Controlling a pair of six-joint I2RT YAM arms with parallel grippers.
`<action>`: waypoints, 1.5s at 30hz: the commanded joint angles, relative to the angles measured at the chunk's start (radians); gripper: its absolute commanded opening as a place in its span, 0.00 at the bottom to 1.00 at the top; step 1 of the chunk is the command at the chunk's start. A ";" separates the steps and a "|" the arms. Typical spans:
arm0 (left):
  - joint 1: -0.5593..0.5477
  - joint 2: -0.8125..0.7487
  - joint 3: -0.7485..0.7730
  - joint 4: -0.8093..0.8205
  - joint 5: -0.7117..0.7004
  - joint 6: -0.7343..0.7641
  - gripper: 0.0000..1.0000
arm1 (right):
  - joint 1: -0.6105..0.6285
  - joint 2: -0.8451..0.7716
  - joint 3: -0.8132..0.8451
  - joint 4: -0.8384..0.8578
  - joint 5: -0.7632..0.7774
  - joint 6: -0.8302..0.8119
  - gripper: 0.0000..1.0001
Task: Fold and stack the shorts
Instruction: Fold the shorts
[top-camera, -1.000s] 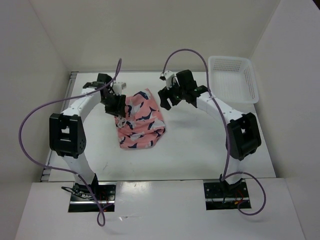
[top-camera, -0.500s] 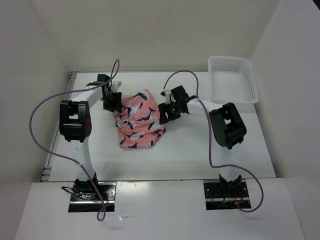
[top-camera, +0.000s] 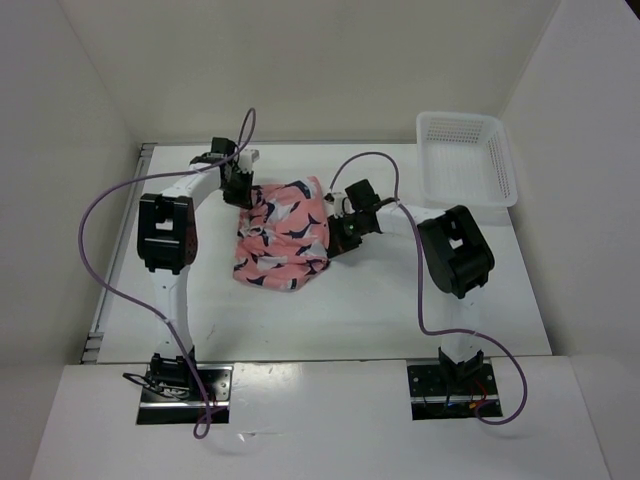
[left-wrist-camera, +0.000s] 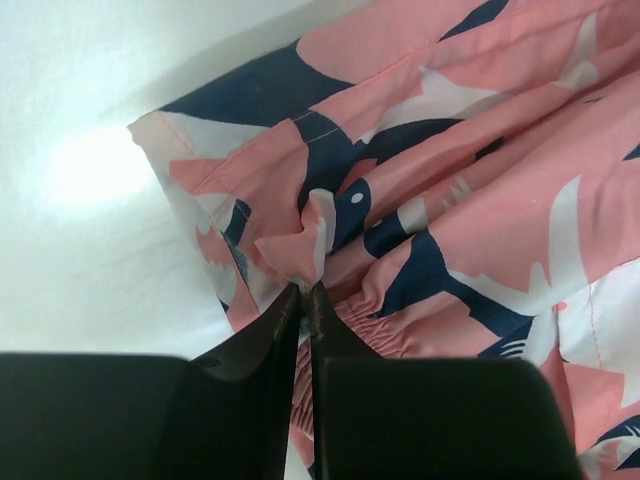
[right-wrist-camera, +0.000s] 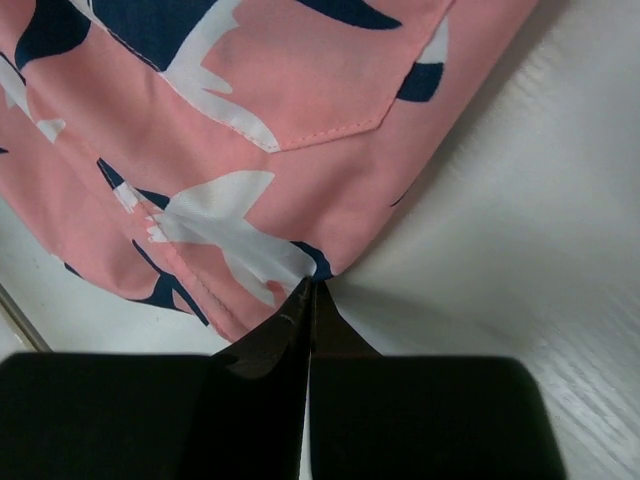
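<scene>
Left end effector (left-wrist-camera: 305, 288), 1: nipped shut on gathered waistband of shorts (top-camera: 283, 238), 1, crumpled mid-counter (top-camera: 380, 300). Right end effector (right-wrist-camera: 308, 286), 1: clamped on their hem corner. Basket (top-camera: 465, 165), 1, far right. Earlier: both end effectors open, not gripping

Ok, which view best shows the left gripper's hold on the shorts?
Left wrist: the left gripper is shut on a puckered fold of the shorts. Top external shows it small at their far-left corner; right wrist shows only the right gripper pinching.
</scene>
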 joint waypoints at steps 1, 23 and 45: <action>-0.037 0.054 0.105 0.019 0.063 0.004 0.13 | -0.036 -0.032 0.033 0.007 0.029 -0.047 0.00; -0.059 -0.061 0.148 0.048 -0.075 0.004 0.81 | -0.110 -0.274 0.127 -0.143 0.035 -0.227 0.68; 0.329 -0.935 -0.476 -0.015 -0.061 0.004 0.99 | -0.602 -0.735 0.026 -0.213 0.518 -0.353 1.00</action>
